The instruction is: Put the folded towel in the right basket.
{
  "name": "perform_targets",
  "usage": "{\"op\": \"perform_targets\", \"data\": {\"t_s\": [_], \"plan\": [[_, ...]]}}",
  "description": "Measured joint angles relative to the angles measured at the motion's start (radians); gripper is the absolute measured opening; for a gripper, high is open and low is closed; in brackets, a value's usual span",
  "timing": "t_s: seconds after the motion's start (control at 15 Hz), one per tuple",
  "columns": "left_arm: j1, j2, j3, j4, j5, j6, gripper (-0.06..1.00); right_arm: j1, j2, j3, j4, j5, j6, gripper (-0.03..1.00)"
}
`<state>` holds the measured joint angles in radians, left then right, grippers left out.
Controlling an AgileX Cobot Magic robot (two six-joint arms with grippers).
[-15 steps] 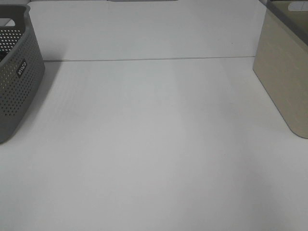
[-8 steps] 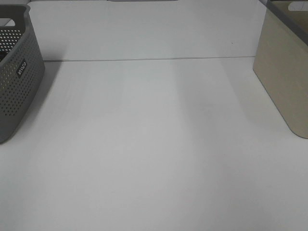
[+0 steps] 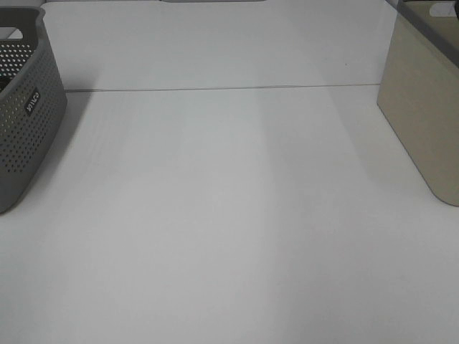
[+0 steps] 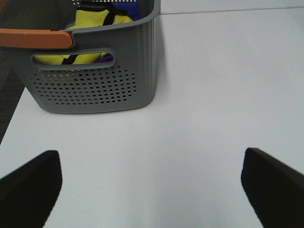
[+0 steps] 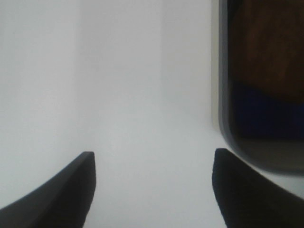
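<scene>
Right basket, long side depthwise

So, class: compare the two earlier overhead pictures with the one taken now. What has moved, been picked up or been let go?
Nothing visibly changed. The grey perforated basket on the left, the beige basket on the right and the white table look the same in all three overhead pictures, and no gripper or towel appears in that view.

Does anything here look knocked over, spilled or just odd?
Nothing stands out. The grey perforated basket and the beige basket both stand upright on the white table; no spill or damage shows. Both hands, left and right, are open and empty.
</scene>
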<state>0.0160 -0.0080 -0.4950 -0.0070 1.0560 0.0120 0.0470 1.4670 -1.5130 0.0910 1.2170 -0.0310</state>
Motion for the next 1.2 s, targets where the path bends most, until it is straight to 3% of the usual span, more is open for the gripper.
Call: {"op": "perform_targets", "data": {"t_s": [0.27, 0.53, 0.8, 1.2], "plan": [[0.0, 0.0, 0.0, 0.0, 0.0, 0.0, 0.97, 0.0, -0.302, 0.496, -0.001, 0.0, 0.016, 0.66], [0.0, 0.0, 0.0, 0.0, 0.0, 0.0, 0.97, 0.0, -0.599, 0.821, -0.009, -0.009, 0.007, 0.66], [0.0, 0.0, 0.0, 0.0, 0.0, 0.0, 0.97, 0.0, -0.863, 0.955, -0.054, -0.056, -0.013, 0.66], [0.0, 0.0, 0.0, 0.0, 0.0, 0.0, 0.97, 0.0, -1.339, 1.006, -0.071, -0.145, -0.019, 0.66]]}}
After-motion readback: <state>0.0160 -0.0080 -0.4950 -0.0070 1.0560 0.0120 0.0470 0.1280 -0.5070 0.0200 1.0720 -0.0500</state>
